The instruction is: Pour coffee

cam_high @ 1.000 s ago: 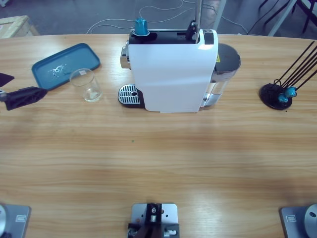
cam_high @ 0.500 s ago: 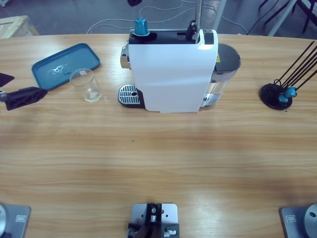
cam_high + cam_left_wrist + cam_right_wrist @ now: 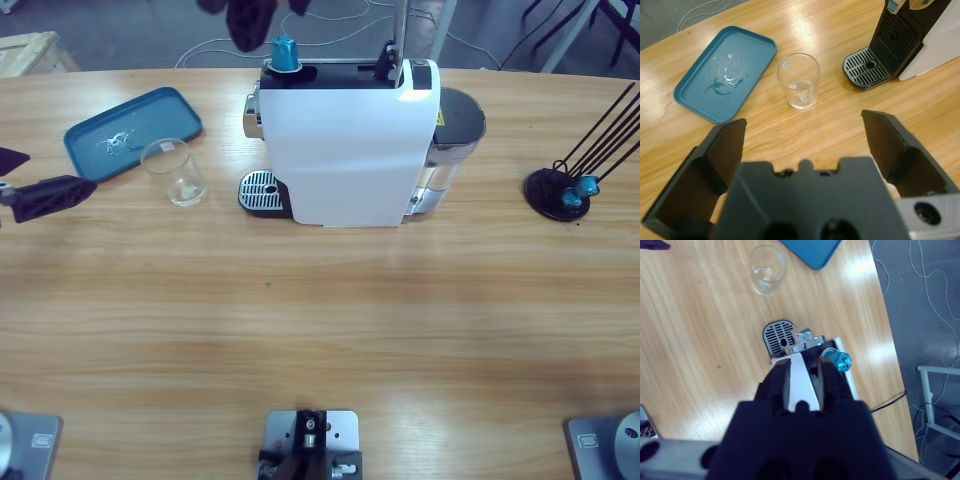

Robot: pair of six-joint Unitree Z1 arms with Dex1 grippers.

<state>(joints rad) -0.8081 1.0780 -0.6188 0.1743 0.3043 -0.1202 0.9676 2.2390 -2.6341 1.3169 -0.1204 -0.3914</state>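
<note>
At the surface's (image 3: 300,340) left edge, the left end effector (image 3: 40,195) rests with jaws apart. Near the back edge: teal plastic tray (image 3: 132,132), clear glass cup (image 3: 174,172) seemingly without coffee, white coffee machine (image 3: 350,145), and the right end effector (image 3: 250,18), jaws nearly together.

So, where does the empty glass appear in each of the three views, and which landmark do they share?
High view: the glass stands left of centre, between the blue tray and the drip grate.
Left wrist view: upper middle, right of the tray.
Right wrist view: near the top edge, left of the tray's corner.
Shared landmark: the drip grate, beside the glass in all three.
</note>
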